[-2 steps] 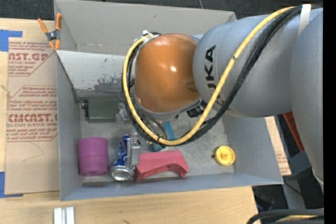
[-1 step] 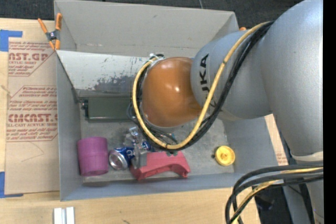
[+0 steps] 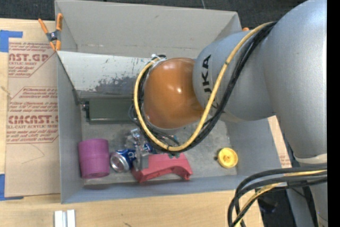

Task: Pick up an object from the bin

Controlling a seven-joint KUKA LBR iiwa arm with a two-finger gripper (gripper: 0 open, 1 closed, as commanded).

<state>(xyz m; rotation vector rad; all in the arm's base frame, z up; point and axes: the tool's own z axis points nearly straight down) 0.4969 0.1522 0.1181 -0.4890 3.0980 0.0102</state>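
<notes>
Arm (image 3: pixel 276 77) enters the bin (image 3: pixel 68 114) from 3 o'clock, with its big grey link crossing the right wall. Wrist bent steeply downward; the orange cover (image 3: pixel 170 93) sits over the middle of the bin floor. Yellow and black cables (image 3: pixel 139 109) loop round the cover's 9 o'clock side and under it.

Claw (image 3: pixel 139 152) hangs below the cover, at about 7 o'clock from the floor's centre, low against the floor near the front wall. Most of it is hidden by the cover and cables, so I cannot tell whether it is released or clenched, nor whether it grips anything.

Nearest things:
- blue can (image 3: pixel 122 160), crumpled, lying just at the claw's 8 o'clock, touching it or nearly so.
- pink bracket (image 3: pixel 162 167), flat on the floor just at the claw's 5 o'clock, its left end against the claw.

The claw stands between these two.

Others:
- purple cylinder (image 3: pixel 94 158), at 9 o'clock of the can, beside it.
- yellow disc (image 3: pixel 227 157), at 4 o'clock on the floor, well apart from the claw.
- dark block (image 3: pixel 109 110), at 9 o'clock, against the left slope.
</notes>
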